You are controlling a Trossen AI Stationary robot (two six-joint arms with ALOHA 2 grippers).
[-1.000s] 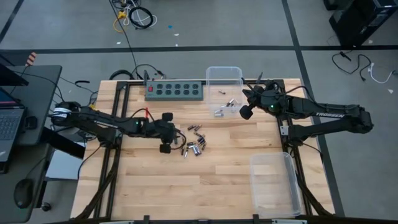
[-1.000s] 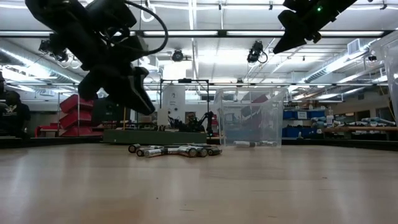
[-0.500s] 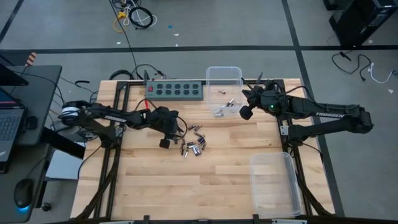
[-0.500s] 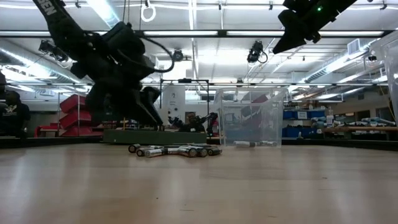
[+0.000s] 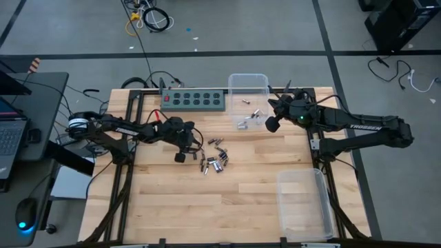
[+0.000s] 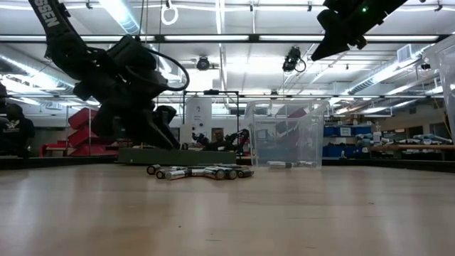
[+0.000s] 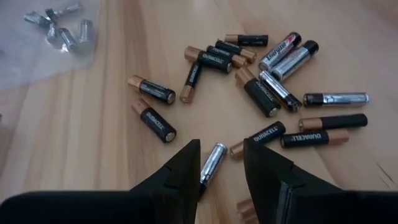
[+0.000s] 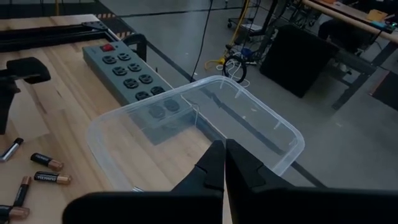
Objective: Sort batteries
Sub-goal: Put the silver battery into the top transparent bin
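- nearest your left hand (image 7: 221, 163): a silver battery (image 7: 213, 159) lies on the bench (image 5: 227, 200) in line with the gap between the parted fingers (image 7: 180, 171), which grasp nothing. judged step: picking one cell from the pile.
- to do it well, straddle only that cell, keep both fingertips clear of the black-and-copper cells just beside it, and clench once it sits centred.
- the loose batteries (image 5: 214, 160) lie scattered mid-bench, some touching, just beside the left hand (image 5: 180, 153), which hangs low, its arm reaching in from the left edge.
- a few more small cells (image 5: 247, 120) lie nearer the clear bin (image 5: 249, 84) at the far edge; a second clear bin (image 5: 303, 203) sits at the near right.
- your right hand (image 5: 273, 124) waits raised by the far bin, fingers (image 8: 211, 163) clenched on nothing.
- farthest: the green power strip (image 5: 193, 100); leave it.
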